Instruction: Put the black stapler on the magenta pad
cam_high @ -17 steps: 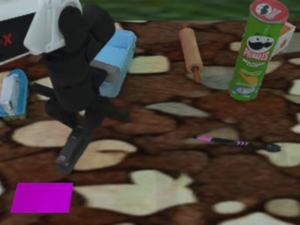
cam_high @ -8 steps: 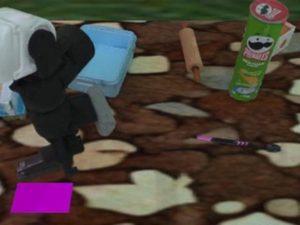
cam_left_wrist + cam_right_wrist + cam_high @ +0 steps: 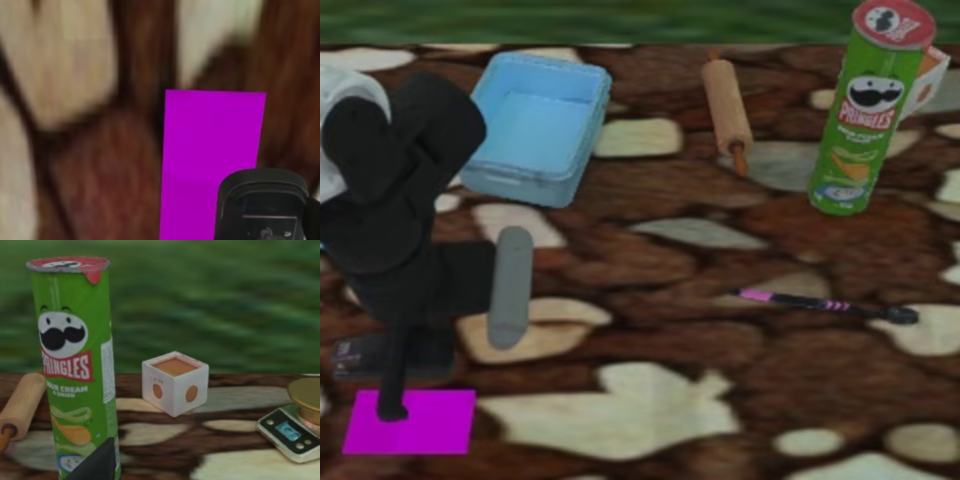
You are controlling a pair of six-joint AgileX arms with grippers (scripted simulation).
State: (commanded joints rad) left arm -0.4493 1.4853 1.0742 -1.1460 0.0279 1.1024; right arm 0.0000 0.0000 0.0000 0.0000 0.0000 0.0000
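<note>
The black stapler point(image 3: 362, 357) hangs in my left gripper point(image 3: 392, 378), which is shut on it at the table's front left. From above, it sits just beyond the far edge of the magenta pad point(image 3: 420, 422), and one dark finger point(image 3: 392, 402) overlaps the pad. In the left wrist view the stapler's blunt end point(image 3: 262, 207) shows over one side of the magenta pad point(image 3: 210, 150). The arm hides much of the stapler from above. My right arm is parked out of the top view.
A light blue tub point(image 3: 535, 125) stands at the back left. At the back are a rolling pin point(image 3: 728, 100) and a green Pringles can point(image 3: 865, 110). A black pen with pink marks point(image 3: 825, 304) lies at the right. A white cube point(image 3: 174, 382) and a scale point(image 3: 295, 432) stand beyond the can.
My left arm has swung toward the front left, carrying the stapler from well in front of the tub to the pad's far edge. The tub is now uncovered.
</note>
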